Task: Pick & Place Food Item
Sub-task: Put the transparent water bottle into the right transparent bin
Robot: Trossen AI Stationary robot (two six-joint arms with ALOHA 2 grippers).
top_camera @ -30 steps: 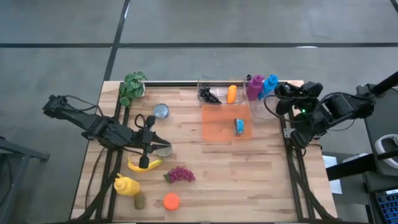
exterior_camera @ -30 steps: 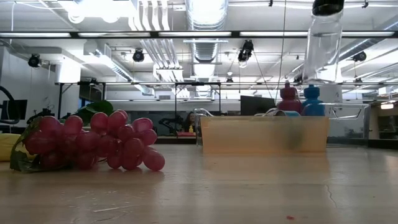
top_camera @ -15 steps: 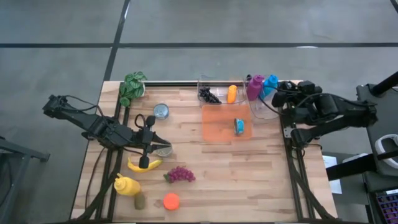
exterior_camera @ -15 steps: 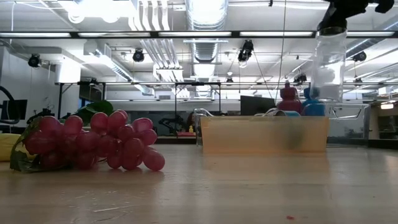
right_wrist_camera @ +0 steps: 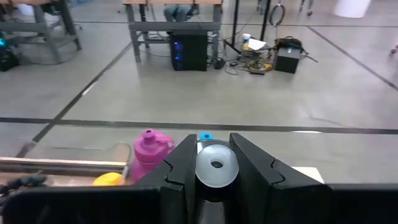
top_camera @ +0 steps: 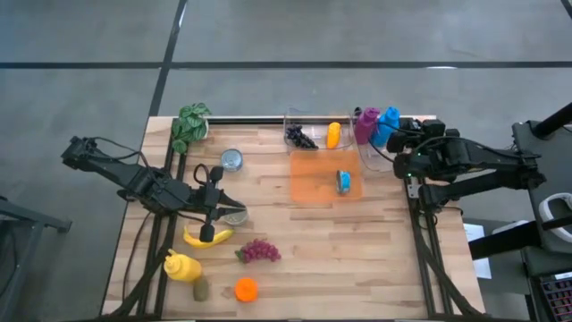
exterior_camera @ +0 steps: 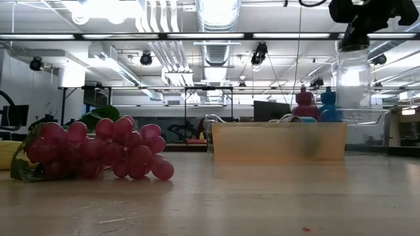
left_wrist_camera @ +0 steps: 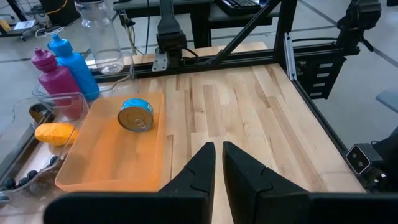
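A clear jar [exterior_camera: 352, 75] with a pale round lid [right_wrist_camera: 216, 165] stands upright at the table's far right corner, by the pink bottle [top_camera: 365, 124] and the blue bottle [top_camera: 387, 123]; my right gripper [top_camera: 399, 146] is shut on its top. An orange tray [top_camera: 315, 179] holds a blue tin [top_camera: 344, 182]. My left gripper [top_camera: 208, 234] is shut and holds nothing, above the banana [top_camera: 207, 237] at the table's near left. Purple grapes [top_camera: 258, 251] lie beside the banana. My right gripper pinches the clear jar's lid [right_wrist_camera: 216, 165] between its two fingers [right_wrist_camera: 181, 163], one on each side. It comes at the jar from the table's right, nearly level. The jar hangs upright below the fingers; whether its base rests on the table I cannot tell.
A clear bin [top_camera: 317, 134] at the far edge holds an orange piece [top_camera: 333, 135] and dark grapes [top_camera: 302, 138]. Also on the table: a plant [top_camera: 189, 125], a tin [top_camera: 231, 160], a mustard bottle [top_camera: 181, 266], an orange [top_camera: 246, 289]. Bare wood lies at the near right.
My right gripper has gone down with the clear jar, its arm swinging toward the far edge; the jar has stayed upright and sunk behind the bin's rim in the low view.
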